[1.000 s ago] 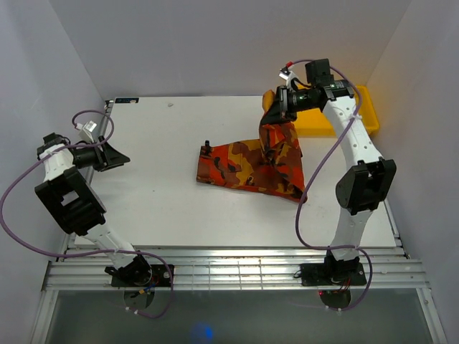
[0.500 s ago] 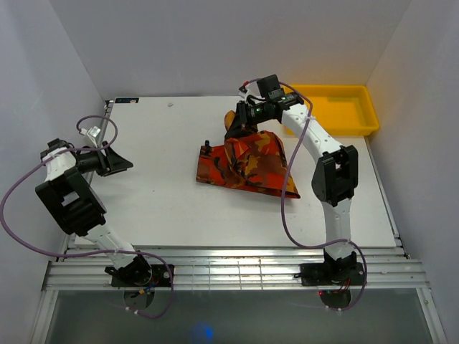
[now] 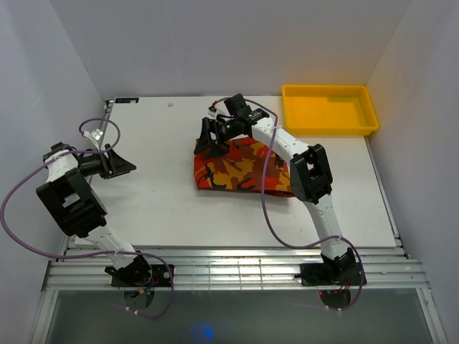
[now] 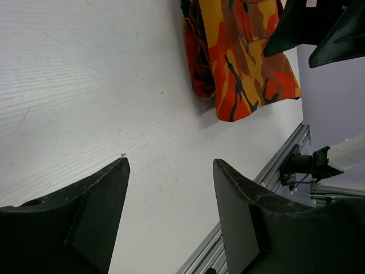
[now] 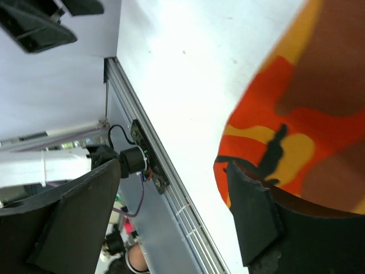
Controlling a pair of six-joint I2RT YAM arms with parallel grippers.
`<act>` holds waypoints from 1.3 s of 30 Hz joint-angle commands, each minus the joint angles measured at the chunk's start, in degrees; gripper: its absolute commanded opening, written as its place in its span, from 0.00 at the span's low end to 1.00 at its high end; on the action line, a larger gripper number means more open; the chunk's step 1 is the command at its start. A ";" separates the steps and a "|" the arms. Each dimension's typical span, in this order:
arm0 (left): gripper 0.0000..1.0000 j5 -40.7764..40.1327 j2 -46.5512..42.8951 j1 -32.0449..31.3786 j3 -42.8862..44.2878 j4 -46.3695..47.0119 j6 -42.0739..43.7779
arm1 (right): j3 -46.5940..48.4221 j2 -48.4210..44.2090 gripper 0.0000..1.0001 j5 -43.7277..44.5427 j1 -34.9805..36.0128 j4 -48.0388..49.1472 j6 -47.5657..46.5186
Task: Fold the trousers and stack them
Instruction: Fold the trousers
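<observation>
The camouflage trousers (image 3: 240,170) lie in a folded, roughly rectangular bundle at the middle of the white table (image 3: 158,208). My right gripper (image 3: 212,138) hovers open over the bundle's far left corner. In the right wrist view the gripper (image 5: 173,164) holds nothing between its fingers, and the orange fabric (image 5: 296,108) lies just past one finger. My left gripper (image 3: 123,164) stands open at the left of the table, well apart from the cloth. In the left wrist view the gripper (image 4: 170,161) has bare table between its fingers, with the trousers (image 4: 239,51) further off.
A yellow plastic tray (image 3: 327,131) sits at the back right corner. Grey walls close in on the left, back and right. A metal rail (image 3: 237,269) runs along the near edge by the arm bases.
My right arm swung left from beside the tray, carrying the lifted fabric over onto the bundle, and its jaws then opened and let go. The left gripper barely moved.
</observation>
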 commanded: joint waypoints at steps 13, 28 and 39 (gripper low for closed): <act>0.74 2.30 0.72 -25.41 4.00 23.71 -27.27 | -10.95 -21.73 0.83 -6.66 -22.99 -13.03 -32.12; 0.65 -9.31 17.42 -38.59 12.09 30.94 -38.09 | -50.93 -30.10 0.61 11.01 -28.28 -15.35 -60.37; 0.82 -8.34 22.27 -39.66 7.09 34.81 -40.83 | -48.50 -23.49 0.83 8.52 -30.38 -17.87 -59.49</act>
